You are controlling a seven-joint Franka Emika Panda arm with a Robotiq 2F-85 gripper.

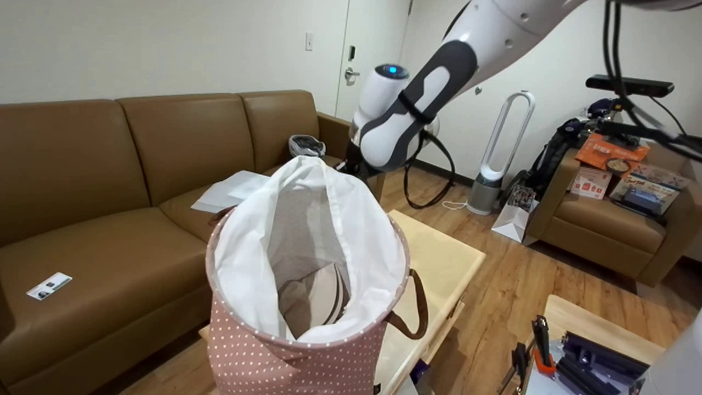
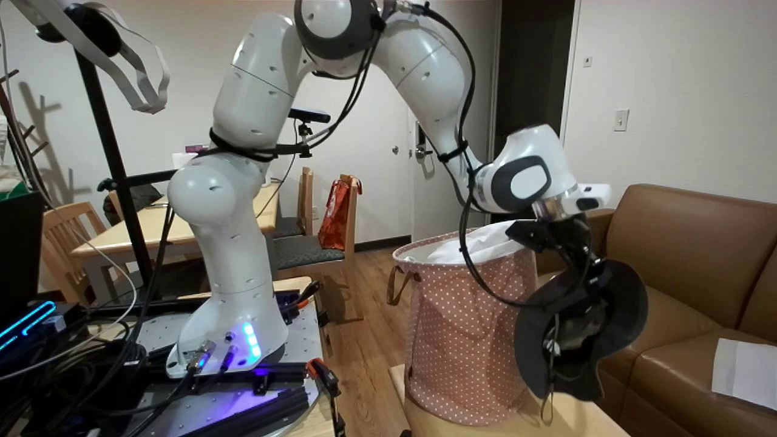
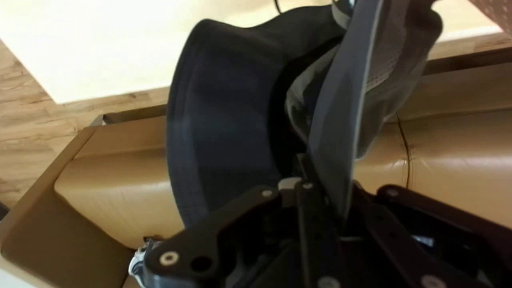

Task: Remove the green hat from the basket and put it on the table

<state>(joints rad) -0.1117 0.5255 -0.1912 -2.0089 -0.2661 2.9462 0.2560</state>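
Observation:
The green hat (image 2: 619,303), dark grey here, hangs from my gripper (image 2: 592,276) beside the basket (image 2: 464,340), outside it and above the pale wooden table (image 2: 576,419). In the wrist view my gripper (image 3: 324,172) is shut on the hat's brim, and the hat (image 3: 224,116) fills the middle, brim and cord hanging loose. The pink dotted basket (image 1: 290,365) stands upright on the table (image 1: 439,252) in both exterior views. In an exterior view the gripper is mostly hidden behind the basket's white lining, and the hat is hidden there. The table also shows in the wrist view (image 3: 112,48).
A beige cloth piece (image 1: 312,302) lies inside the basket. A brown leather sofa (image 1: 109,263) runs along the table, with white paper (image 1: 230,189), a card (image 1: 49,286) and a helmet-like item (image 1: 306,146) on it. The basket's strap handle (image 1: 419,307) sticks out.

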